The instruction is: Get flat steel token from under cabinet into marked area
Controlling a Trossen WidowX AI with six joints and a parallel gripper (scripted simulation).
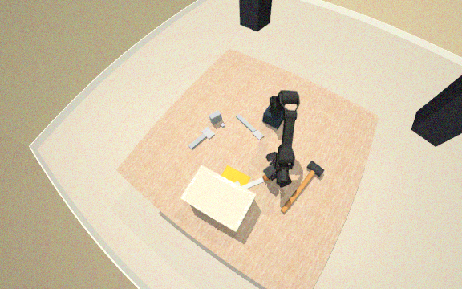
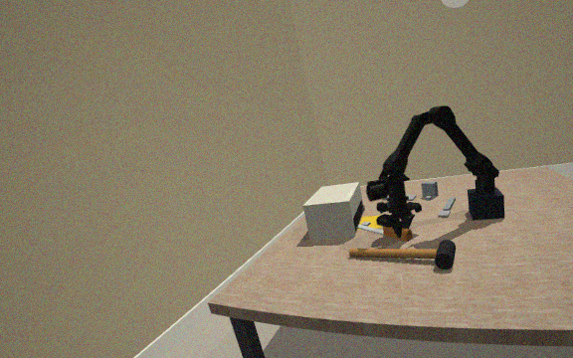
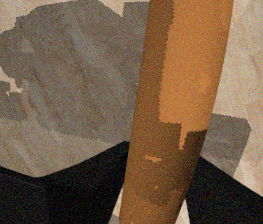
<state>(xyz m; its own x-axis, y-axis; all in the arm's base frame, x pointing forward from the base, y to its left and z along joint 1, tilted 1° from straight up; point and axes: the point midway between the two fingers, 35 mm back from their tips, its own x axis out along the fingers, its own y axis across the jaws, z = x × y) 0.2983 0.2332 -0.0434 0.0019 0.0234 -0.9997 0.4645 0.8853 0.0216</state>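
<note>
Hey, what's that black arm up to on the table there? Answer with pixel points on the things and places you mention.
The arm's hand (image 1: 276, 178) (image 2: 398, 234) is shut on the orange-brown handle (image 1: 266, 177) (image 2: 390, 232) (image 3: 174, 100) of a tool with a long pale blade (image 1: 253, 184) (image 2: 372, 230). The blade reaches to the front of the white cabinet (image 1: 219, 197) (image 2: 330, 219), beside the yellow marked area (image 1: 235, 175) (image 2: 369, 221). The job is getting a steel token out from under the cabinet; the tool has yet to be put down.

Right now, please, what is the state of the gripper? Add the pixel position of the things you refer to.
Gripper (image 1: 273, 177) (image 2: 398, 233): closed on the orange handle (image 1: 265, 177) (image 2: 390, 232) (image 3: 192, 65) of the flat blade tool (image 1: 254, 184) (image 2: 372, 230).
</note>
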